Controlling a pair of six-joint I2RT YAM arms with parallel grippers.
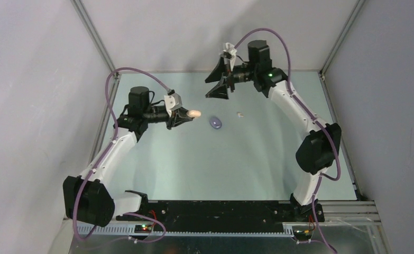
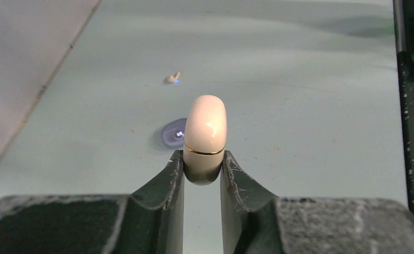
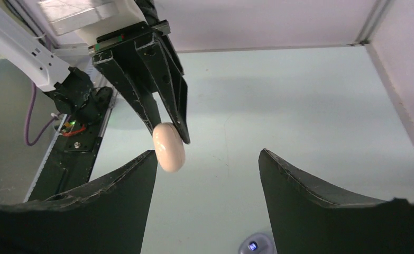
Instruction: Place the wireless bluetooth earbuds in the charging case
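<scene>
The left end effector [image 1: 185, 115] is clamped on the cream charging case [image 2: 205, 135], whose long axis points toward the right arm. A cream earbud [image 1: 240, 114] lies on the surface [image 1: 247, 159] just past a lilac case [image 1: 215, 123]. It looks nearer the raised right end effector [image 3: 207, 156], whose jaws stand apart.

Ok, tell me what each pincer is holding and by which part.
Left pincer: the cream case, clamped by its end below the gold seam, the rest sticking out. Right pincer: open, holding nothing.
</scene>
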